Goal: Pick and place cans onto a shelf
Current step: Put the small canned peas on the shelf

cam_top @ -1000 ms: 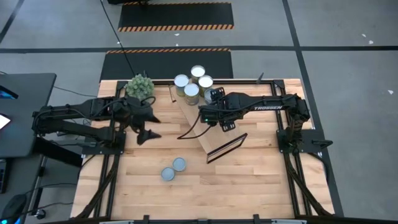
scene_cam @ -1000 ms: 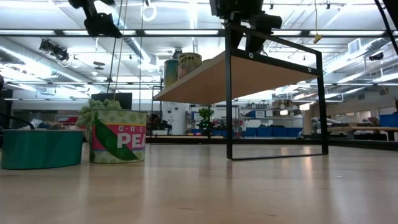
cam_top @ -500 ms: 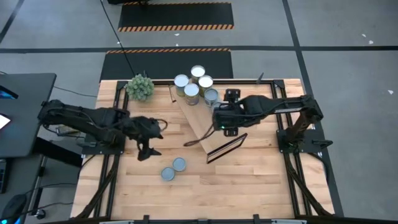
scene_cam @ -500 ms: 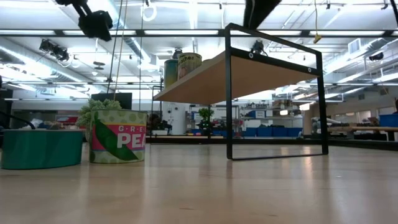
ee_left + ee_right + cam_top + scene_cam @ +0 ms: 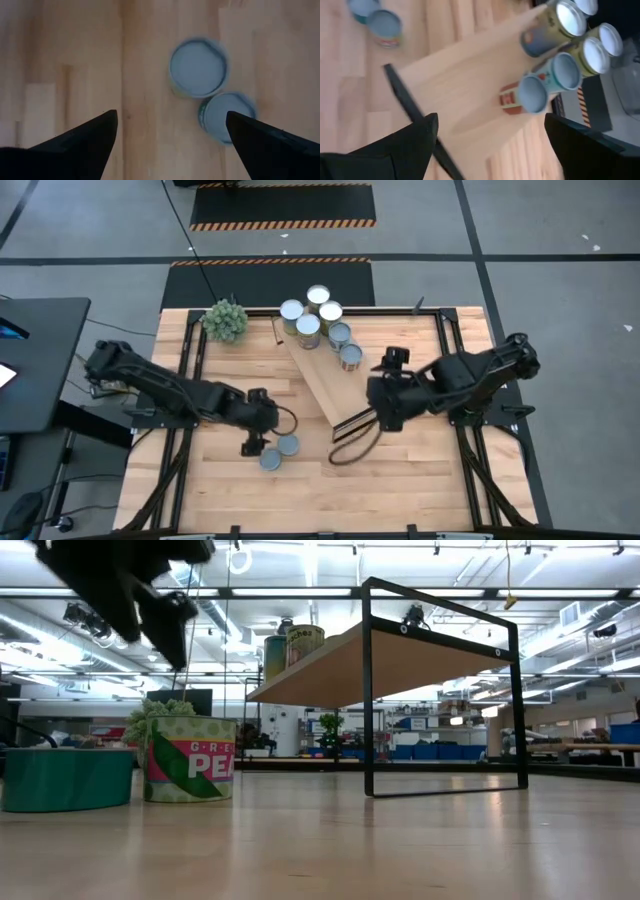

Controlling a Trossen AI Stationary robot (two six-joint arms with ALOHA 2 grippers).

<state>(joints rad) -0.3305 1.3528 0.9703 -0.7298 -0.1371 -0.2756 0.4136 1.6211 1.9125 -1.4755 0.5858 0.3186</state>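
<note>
Two cans stand upright on the tabletop near the front: one (image 5: 288, 444) and one (image 5: 270, 460). In the low view they are a green pea can (image 5: 190, 772) and a teal can (image 5: 65, 778). My left gripper (image 5: 252, 446) hovers open and empty just left of them, with both tops (image 5: 199, 67) in its wrist view. The shelf (image 5: 325, 375) is a light-wood plank with a dark frame. Cans (image 5: 350, 357) (image 5: 340, 333) stand on it, and several more (image 5: 308, 325) cluster at its far end. My right gripper (image 5: 380, 412) is open and empty by the shelf's near end.
A green spiky plant ball (image 5: 225, 318) sits at the far left of the table. The shelf's dark frame (image 5: 440, 690) stands upright at mid-table. Bare wood (image 5: 420, 470) lies at the near right.
My left gripper has gone toward the near edge and rightward, down to the two cans on the table. My right gripper has drawn back from above the shelf's middle toward the near right edge. A can on the plank now shows where it was.
</note>
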